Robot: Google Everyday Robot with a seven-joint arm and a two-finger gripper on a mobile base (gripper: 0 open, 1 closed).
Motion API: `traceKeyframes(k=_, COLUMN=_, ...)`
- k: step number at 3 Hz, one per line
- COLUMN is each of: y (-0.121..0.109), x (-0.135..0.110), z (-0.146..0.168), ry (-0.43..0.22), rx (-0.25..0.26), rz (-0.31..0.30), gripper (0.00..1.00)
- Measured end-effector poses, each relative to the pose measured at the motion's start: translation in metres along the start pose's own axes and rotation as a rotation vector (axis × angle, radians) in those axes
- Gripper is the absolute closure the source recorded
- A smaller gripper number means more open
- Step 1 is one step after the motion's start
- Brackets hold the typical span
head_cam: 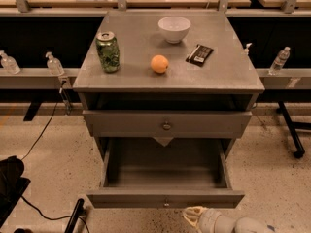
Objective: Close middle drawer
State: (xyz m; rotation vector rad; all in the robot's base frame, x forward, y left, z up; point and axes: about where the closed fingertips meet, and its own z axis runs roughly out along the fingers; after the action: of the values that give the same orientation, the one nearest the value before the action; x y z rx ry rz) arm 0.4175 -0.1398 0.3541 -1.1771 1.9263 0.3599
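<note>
Your middle drawer [165, 198] stands pulled far out toward 6 o'clock, its deep grey box open to view and bare inside, its low front panel carrying a small round knob [166, 203] at the centre. Your tool [193, 216] sits low at about 5 o'clock from that knob, just below the drawer front and near it, a pale rounded tip on an arm that runs off toward the lower right corner. You cannot tell whether it touches the panel, but it is shut and has hold of nothing. Above the open box, at 12 o'clock from it, the taller-fronted upper drawer [146, 124] sits a little proud of the cabinet frame. On the counter [136, 76] you have a green can [107, 51] upright at the 9 o'clock side, an orange [159, 64] near the middle, a white bowl [174, 29] toward 12 o'clock, and a dark wrapped bar [199, 54] lying flat at the 3 o'clock side of the orange. All four stand apart from one another. Clear bottles [53, 63] stand on the rails at either side of the cabinet.
</note>
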Motion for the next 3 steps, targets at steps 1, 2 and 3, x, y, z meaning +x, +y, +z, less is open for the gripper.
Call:
traceKeyframes(k=1, y=-0.018, x=0.010, z=0.023, ry=0.001, rx=0.023, rz=0.019, gripper=1.00)
traceKeyframes(k=2, y=-0.032, x=0.004, z=0.039, ry=-0.014, rx=0.025, rz=0.014, gripper=1.00)
traceKeyframes(k=3, y=-0.054, x=-0.013, z=0.050, ry=-0.043, rx=0.037, rz=-0.003, gripper=1.00)
